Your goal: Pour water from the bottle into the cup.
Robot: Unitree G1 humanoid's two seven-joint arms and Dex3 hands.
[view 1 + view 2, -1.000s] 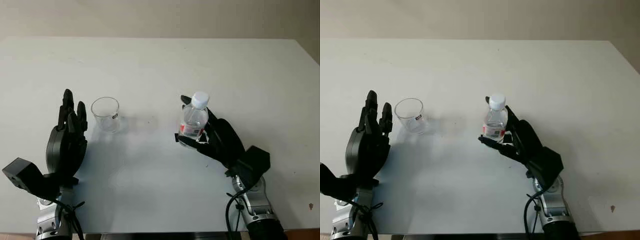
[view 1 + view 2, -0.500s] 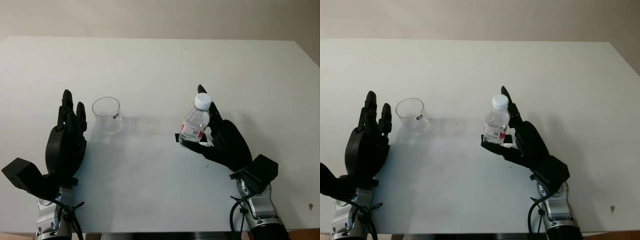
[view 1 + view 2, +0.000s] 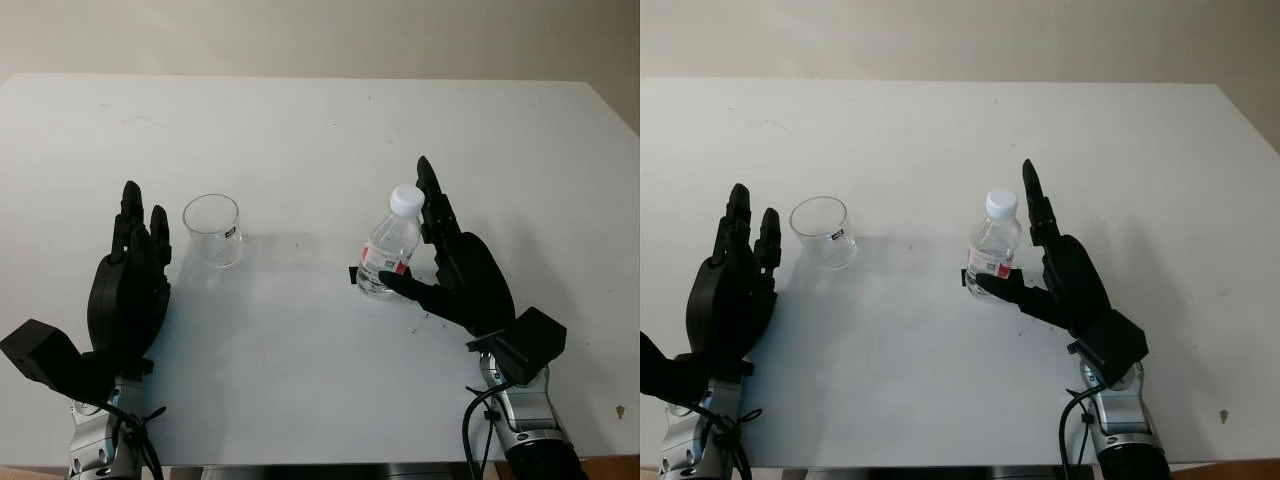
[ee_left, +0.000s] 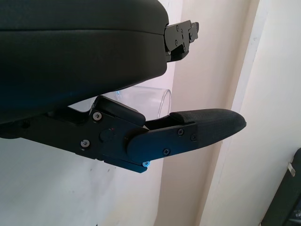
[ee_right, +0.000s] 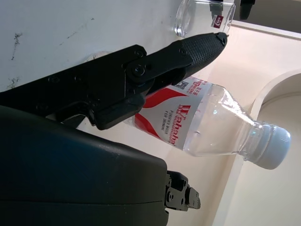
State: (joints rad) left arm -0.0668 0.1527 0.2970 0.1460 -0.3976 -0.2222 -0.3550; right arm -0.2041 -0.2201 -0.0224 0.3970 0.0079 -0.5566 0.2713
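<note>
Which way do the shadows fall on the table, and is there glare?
Right eye view: faint shadows fall to the picture's right of the cup and the right hand; no hard glare on the table. Right wrist view: the bottle is evenly lit.

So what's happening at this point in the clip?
The right hand is at the water bottle on the white table: thumb across the label, the other fingers stretched out on its right. The white cap is still on. The empty clear cup stands apart to the left, and the left hand is open beside it, not touching it. No pouring yet.
</note>
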